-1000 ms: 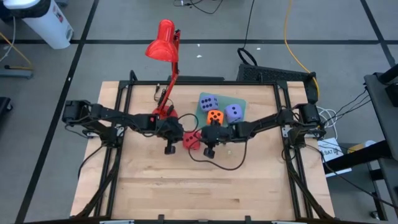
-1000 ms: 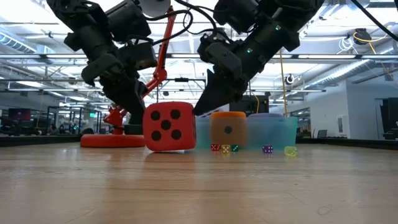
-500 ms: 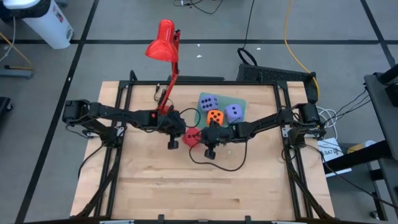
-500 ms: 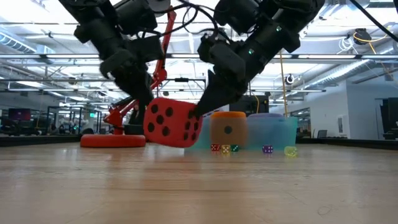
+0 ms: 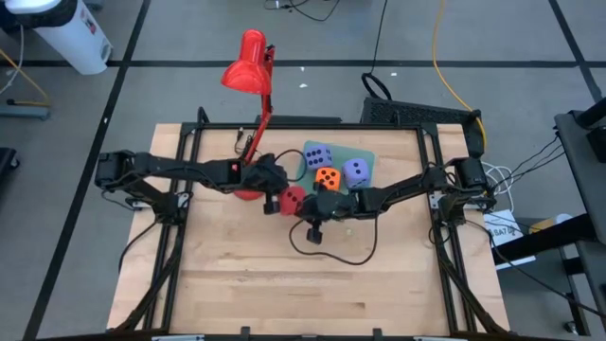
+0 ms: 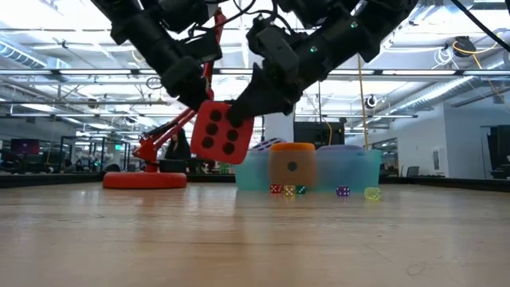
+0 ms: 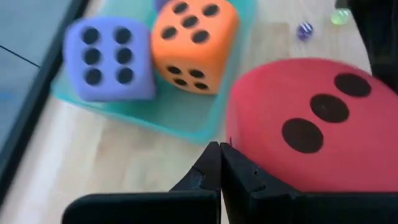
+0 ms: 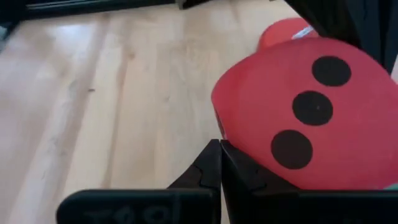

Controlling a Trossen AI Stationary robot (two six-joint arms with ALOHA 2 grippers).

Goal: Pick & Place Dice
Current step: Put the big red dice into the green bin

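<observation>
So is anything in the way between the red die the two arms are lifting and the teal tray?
Nothing visible blocks it. The red die hangs off the table, pinched between the shut left gripper and right gripper. The teal tray sits right beside it, though the orange die fills its near part.

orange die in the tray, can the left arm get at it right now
Probably not as things stand. The left gripper, fingers shut, and the right gripper, also shut, pinch the red die between them above the table. The orange die sits uncovered in the teal tray just beyond.
</observation>
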